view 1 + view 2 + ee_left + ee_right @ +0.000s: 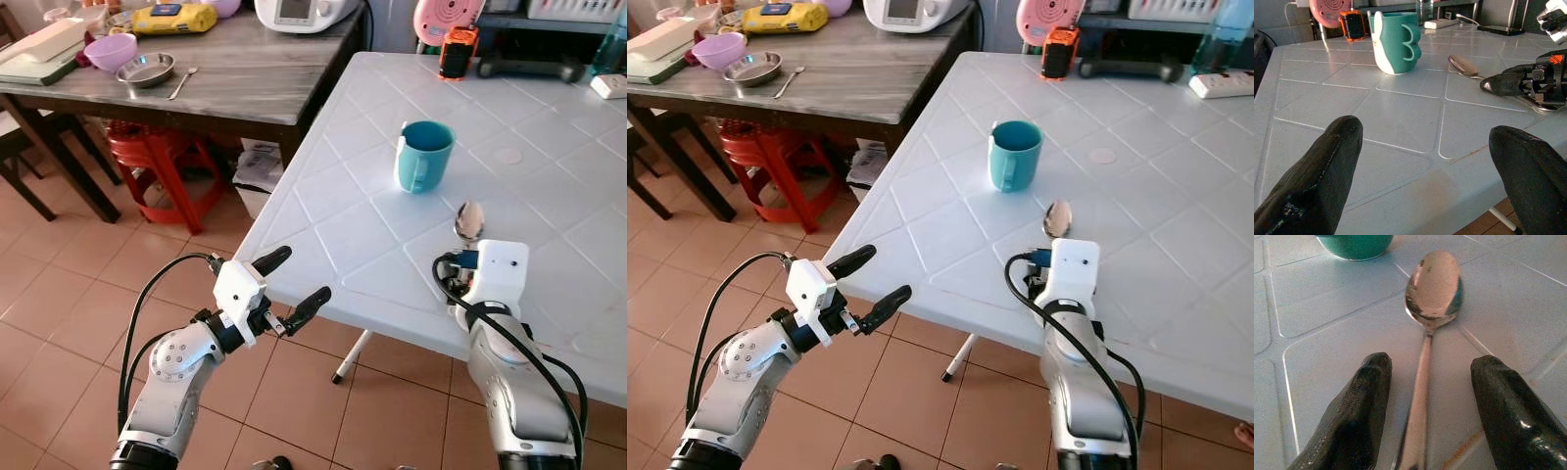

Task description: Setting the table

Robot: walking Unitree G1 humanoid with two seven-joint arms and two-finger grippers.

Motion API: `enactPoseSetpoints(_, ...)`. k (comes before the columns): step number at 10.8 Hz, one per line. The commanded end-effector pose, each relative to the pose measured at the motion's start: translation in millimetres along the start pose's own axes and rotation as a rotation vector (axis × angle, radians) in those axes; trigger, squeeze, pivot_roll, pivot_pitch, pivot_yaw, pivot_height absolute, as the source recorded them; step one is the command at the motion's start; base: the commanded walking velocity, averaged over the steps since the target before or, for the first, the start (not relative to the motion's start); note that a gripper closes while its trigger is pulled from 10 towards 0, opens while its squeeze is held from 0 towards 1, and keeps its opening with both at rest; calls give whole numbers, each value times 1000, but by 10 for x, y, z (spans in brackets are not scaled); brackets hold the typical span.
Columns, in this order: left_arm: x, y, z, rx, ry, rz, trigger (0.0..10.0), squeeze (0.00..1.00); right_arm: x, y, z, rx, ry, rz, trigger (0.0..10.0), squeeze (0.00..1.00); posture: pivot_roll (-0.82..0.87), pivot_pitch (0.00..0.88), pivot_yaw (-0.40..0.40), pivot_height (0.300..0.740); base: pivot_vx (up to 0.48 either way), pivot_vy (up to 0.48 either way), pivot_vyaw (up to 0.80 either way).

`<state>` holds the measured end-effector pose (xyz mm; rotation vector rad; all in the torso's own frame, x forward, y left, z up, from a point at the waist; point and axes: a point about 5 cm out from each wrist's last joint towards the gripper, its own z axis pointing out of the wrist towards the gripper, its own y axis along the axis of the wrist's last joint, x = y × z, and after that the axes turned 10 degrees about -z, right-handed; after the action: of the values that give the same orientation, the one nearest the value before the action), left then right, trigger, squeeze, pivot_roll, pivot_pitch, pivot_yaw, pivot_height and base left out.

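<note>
A teal mug (423,155) stands on the white plastic table (333,245), its handle towards me. Just in front of the mug a metal spoon (469,222) lies flat, bowl pointing past the mug's right side. My right gripper (1431,361) is low over the spoon's handle, open, with one finger on each side of the handle (1418,396) and not touching it. In the eye views the right wrist housing (495,269) hides those fingers. My left gripper (302,278) hangs open and empty just off the table's near left edge, pointing at the mug (1396,41).
A wooden table (245,69) at the back left carries a purple bowl (111,50), a steel dish (146,69) and a spoon (183,82). Red stools (157,162) stand beneath it. An orange device (458,51) sits at the white table's far side. Tiled floor lies below.
</note>
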<state>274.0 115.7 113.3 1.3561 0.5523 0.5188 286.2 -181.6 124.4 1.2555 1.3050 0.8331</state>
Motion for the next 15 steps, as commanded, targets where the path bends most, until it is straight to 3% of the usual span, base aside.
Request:
enactPoseSetpoints(1, -9, -19, -27, 13, -1, 3, 10000, 0, -13, -93, -28, 40, -11, -1, 10000, 0, -113, 143, 121, 740, 0, 0, 0)
enactPoseSetpoints(5, -26, -32, -24, 11, 8, 0, 10000, 0, 29, 83, 48, -85, 10, -14, 10000, 0, -110, 143, 122, 740, 0, 0, 0)
enactPoseSetpoints(10, -29, -39, -43, 16, 13, 2, 10000, 0, 87, -125, 52, 7, 24, 14, 10000, 0, -106, 145, 120, 740, 0, 0, 0)
enactPoseSetpoints(11, -35, -44, -39, 17, 11, 2, 10000, 0, 90, -134, 55, 8, 25, 17, 1686, 0, -107, 144, 123, 740, 0, 0, 0)
enactPoseSetpoints(12, -40, -45, -36, 18, 8, 1, 10000, 0, 85, -142, 59, 9, 27, 24, 0, 0, -107, 144, 123, 740, 0, 0, 0)
enactPoseSetpoints(15, -24, -30, -36, 18, 5, 6, 10000, 0, 44, -199, 38, 49, -1, 109, 0, 0, -103, 143, 124, 740, 0, 0, 0)
